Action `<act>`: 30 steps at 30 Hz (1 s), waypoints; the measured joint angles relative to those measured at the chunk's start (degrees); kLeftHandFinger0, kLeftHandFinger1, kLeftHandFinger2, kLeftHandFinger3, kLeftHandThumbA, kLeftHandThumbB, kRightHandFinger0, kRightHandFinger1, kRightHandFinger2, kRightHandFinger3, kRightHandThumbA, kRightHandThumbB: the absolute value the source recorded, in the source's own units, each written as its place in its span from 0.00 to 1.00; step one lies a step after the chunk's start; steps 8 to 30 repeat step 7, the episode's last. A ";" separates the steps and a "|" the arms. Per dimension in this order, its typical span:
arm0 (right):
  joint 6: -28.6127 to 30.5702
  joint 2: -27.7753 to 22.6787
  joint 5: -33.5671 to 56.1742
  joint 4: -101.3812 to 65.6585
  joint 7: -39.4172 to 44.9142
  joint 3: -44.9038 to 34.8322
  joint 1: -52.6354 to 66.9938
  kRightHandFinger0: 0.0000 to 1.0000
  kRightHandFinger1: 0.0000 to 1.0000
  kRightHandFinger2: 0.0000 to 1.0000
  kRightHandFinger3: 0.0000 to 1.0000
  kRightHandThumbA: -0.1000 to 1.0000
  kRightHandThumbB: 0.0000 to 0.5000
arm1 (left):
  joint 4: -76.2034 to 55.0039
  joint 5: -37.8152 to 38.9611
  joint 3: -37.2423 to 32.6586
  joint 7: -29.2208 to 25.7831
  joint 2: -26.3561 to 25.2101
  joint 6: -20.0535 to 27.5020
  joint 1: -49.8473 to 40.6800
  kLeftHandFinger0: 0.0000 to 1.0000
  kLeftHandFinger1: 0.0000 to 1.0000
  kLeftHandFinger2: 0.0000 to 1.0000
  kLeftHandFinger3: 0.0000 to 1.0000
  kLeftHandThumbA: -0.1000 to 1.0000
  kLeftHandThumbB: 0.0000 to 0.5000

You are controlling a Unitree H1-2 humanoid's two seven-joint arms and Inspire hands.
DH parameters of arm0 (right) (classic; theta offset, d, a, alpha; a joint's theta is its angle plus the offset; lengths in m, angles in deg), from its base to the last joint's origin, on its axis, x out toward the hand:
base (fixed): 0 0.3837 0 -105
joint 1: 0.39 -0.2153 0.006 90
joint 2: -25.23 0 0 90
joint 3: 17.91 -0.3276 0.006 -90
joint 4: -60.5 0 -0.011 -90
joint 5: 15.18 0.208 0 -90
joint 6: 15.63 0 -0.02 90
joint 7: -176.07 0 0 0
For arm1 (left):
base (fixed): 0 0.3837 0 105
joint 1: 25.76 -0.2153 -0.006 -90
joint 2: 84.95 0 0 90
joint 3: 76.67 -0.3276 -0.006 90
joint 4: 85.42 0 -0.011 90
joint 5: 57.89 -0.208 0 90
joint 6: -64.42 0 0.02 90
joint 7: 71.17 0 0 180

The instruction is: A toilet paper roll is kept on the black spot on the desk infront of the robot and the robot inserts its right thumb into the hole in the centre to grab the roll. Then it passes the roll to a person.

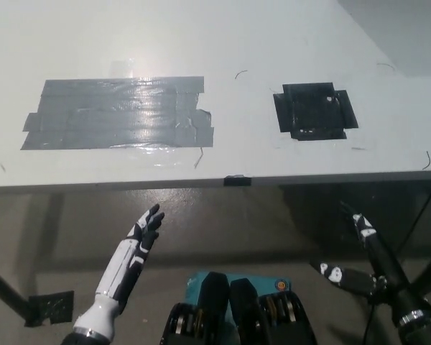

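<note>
White laminate fills the upper half of the view: the desk (223, 43), its front edge running straight across the middle, bare floor (50, 230) below it. Largest on the surface is a patch of overlapping grey tape strips (118, 113) at the left, glossy under the light, with torn ends at its right side. Well apart to the right lies the black spot (314, 110), a rough square of black tape with nothing standing on it; no toilet paper roll appears anywhere in view. No brand, label or legible writing shows on the desk or either patch. A small dark clip (235, 179) sits on the desk's front edge between the two patches. Below the edge, the white left hand (145, 231) rests at lower left, lifted with fingers spread and holding nothing. At lower right, the black right hand (353, 255) hangs below the desk, fingers wide apart and empty. A dark cable (406, 233) runs down near it, and a small black tape scrap (50, 307) lies on the floor at lower left.
</note>
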 measured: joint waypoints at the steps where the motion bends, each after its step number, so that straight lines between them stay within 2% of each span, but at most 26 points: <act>1: 0.72 -0.03 0.01 0.30 -0.14 -0.08 0.21 1.00 1.00 1.00 1.00 0.82 0.47 | -0.08 0.00 -0.01 0.00 0.12 0.06 -0.32 1.00 1.00 1.00 1.00 1.00 0.19; 7: 3.44 -0.07 -0.01 0.91 -0.43 -0.04 1.38 1.00 1.00 1.00 1.00 0.83 0.45 | -0.78 -0.01 -0.10 -0.07 1.02 0.60 -2.82 1.00 1.00 1.00 1.00 1.00 0.19; 30: 3.44 -0.07 -0.01 0.91 -0.43 -0.04 1.38 1.00 1.00 1.00 1.00 0.83 0.45 | -0.78 -0.01 -0.10 -0.07 1.02 0.60 -2.82 1.00 1.00 1.00 1.00 1.00 0.19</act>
